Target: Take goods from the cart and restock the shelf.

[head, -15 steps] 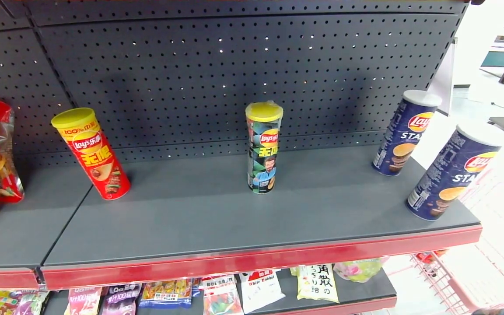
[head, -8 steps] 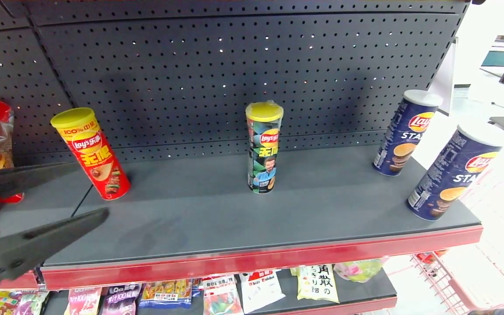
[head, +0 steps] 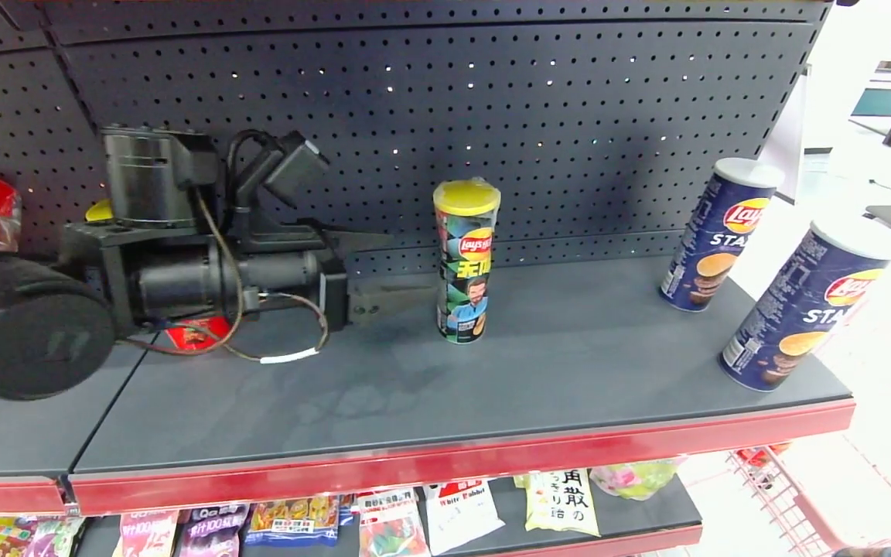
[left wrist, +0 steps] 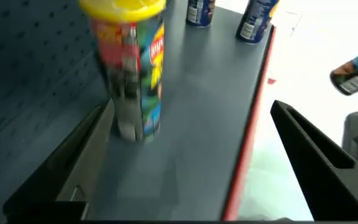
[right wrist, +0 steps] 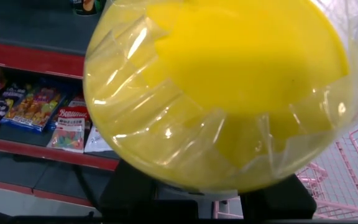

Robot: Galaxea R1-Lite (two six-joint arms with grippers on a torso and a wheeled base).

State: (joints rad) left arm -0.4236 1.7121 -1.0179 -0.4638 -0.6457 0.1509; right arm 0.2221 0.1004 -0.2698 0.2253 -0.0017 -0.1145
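My left arm [head: 182, 278] lies across the left half of the head view, low over the grey shelf [head: 414, 387]. At its end, my left gripper [left wrist: 191, 112] is spread wide. One black finger sits just beside the green can [head: 466, 263], which stands upright under its yellow lid at centre frame, close to the pegboard back wall. I cannot tell whether finger and can touch. A red can [head: 198, 333] shows only as a sliver behind the arm. Two blue cans, one [head: 718, 236] at the back and one [head: 805, 305] at the front lip, stand at the shelf's right end. My right gripper [right wrist: 197, 205] is closed around a yellow-lidded can [right wrist: 229, 81] wrapped in clear film, held off the shelf. The pink cart [head: 793, 503] shows in the lower right corner of the head view. Snack packets [head: 298, 522] line the shelf below.
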